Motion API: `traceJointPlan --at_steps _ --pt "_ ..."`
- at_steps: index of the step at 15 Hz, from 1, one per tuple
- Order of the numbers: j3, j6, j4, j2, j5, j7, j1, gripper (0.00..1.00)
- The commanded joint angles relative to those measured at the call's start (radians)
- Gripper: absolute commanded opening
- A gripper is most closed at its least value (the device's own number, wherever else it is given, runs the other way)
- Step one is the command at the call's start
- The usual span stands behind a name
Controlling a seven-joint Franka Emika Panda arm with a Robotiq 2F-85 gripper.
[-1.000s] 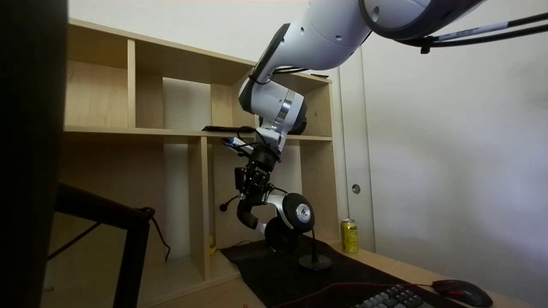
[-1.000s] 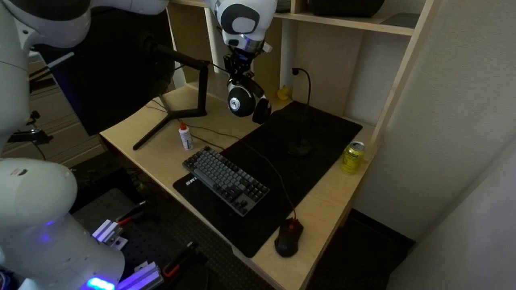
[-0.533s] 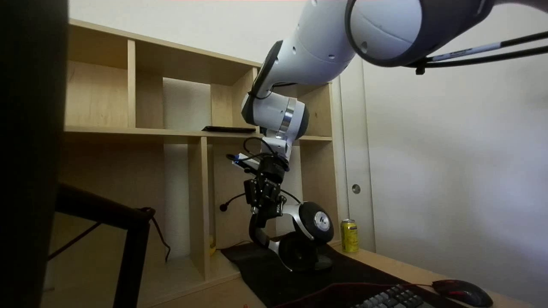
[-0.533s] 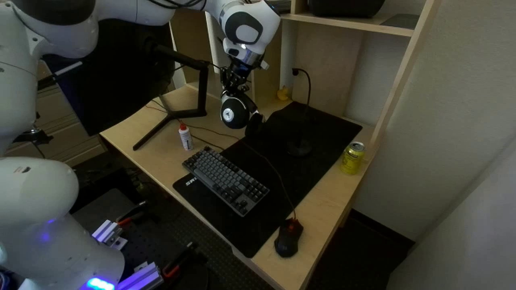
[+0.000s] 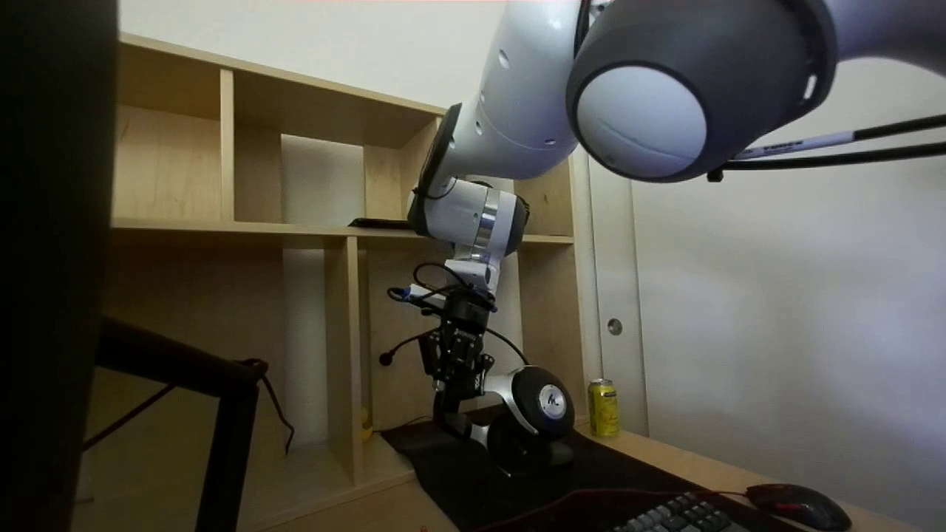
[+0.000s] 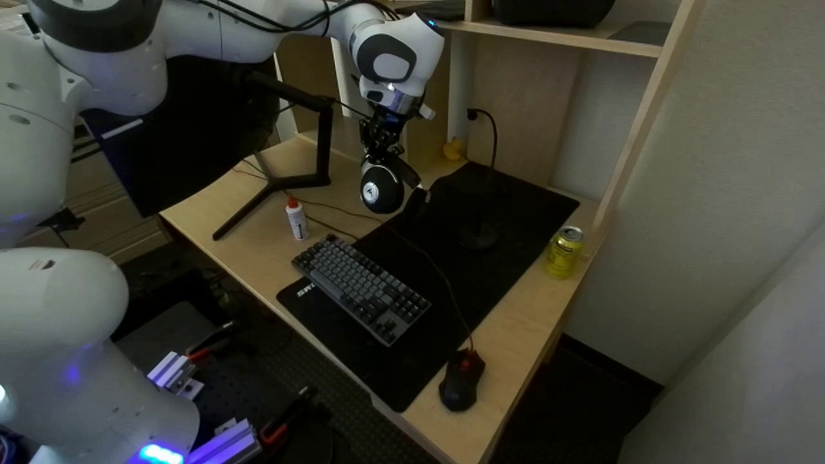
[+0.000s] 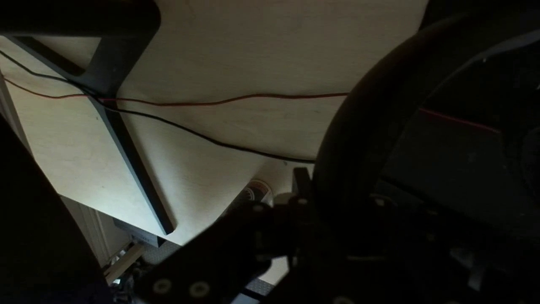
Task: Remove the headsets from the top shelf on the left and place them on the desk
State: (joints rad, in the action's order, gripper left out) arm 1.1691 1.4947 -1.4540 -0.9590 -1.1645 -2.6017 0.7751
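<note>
The headset (image 5: 543,403) is black with silver trim and a round logo on one ear cup. It also shows in an exterior view (image 6: 381,189). My gripper (image 5: 460,386) is shut on its curved headband, and the ear cups hang below. The gripper also shows in an exterior view (image 6: 384,152). In the wrist view the dark headband (image 7: 367,126) rises from between the dim fingers (image 7: 337,190). The headset is low over the desk (image 6: 515,322) and its black mat (image 6: 522,200); I cannot tell whether it touches. The wooden top shelf (image 5: 295,227) stands behind.
A monitor stand (image 6: 322,142) and a white bottle (image 6: 297,220) are near the headset. A gooseneck device (image 6: 479,236) stands on the mat. A keyboard (image 6: 361,287), a mouse (image 6: 461,380) and a yellow can (image 6: 564,251) are on the desk. A yellow duck (image 6: 452,149) sits by the shelf.
My gripper has moved down with the headset, bringing it closer to the desk. Most of the lowering came in the first half second. The grip on the headband has not changed.
</note>
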Motion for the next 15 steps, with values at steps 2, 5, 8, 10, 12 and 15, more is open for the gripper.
traceJointPlan --at_steps 2,5,8,10,12,15 --pt "0.061 -0.005 -0.006 -0.039 -0.026 -0.001 0.029 0.21" --pt "0.107 -0.008 -0.019 -0.073 -0.046 -0.001 0.055 0.21" --pt "0.099 -0.073 -0.045 -0.061 -0.098 -0.001 0.051 0.05" --pt "0.114 -0.086 -0.068 -0.073 -0.133 -0.001 0.062 0.05" --pt "0.123 -0.071 -0.081 -0.082 -0.145 -0.001 0.069 0.05" --pt "0.176 -0.028 -0.125 -0.117 -0.16 0.0 0.104 0.05"
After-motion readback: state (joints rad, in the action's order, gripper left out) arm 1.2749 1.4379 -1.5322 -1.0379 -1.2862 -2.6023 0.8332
